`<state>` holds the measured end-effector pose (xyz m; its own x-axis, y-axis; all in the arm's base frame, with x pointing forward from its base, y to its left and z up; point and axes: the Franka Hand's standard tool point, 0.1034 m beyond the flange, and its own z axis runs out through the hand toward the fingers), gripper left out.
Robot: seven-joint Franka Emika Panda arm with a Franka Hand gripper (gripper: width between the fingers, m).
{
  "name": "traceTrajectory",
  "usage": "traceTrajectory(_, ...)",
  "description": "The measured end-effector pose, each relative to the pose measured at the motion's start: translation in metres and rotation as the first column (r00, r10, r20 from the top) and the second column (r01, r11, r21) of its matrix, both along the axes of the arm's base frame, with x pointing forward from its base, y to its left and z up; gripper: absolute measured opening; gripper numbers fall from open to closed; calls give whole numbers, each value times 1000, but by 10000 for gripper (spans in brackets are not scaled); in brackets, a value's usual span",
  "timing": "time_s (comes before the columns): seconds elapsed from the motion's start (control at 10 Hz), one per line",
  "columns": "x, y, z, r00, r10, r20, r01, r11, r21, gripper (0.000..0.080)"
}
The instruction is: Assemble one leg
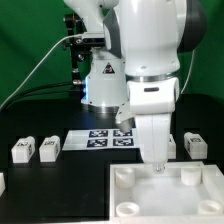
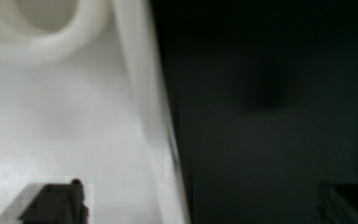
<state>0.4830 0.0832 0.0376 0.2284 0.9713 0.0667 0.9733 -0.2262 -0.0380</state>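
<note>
The large white panel with round corner sockets lies at the front right of the exterior view. My gripper hangs straight down over the panel's far edge, between two sockets. In the wrist view my gripper is open and empty. One dark fingertip is over the white panel and the other is over the black table. A round socket shows ahead on the panel. Two legs lie at the exterior view's left, and two legs lie at the right behind the panel.
The marker board lies flat on the black table behind the panel, in front of the robot's base. Another white part shows at the exterior view's left edge. Cables run behind at the left.
</note>
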Motion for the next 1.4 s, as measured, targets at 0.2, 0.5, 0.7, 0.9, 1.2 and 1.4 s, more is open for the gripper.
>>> traceTrajectory(0.2, -10, 29, 19, 931, -364, -19, 364, 931, -10, 648)
traceTrajectory(0.5, -22, 68, 24, 692, -720, -54, 720, 694, -14, 648)
traceTrajectory(0.7, -22, 67, 24, 578, -813, -73, 814, 580, -22, 648)
traceTrajectory(0.9, -24, 71, 23, 379, -920, -98, 922, 384, -44, 648)
traceTrajectory(1.2, -27, 72, 12, 283, -952, -118, 951, 294, -91, 648)
traceTrajectory(1.4, -33, 72, 11, 285, -950, -129, 940, 303, -158, 648)
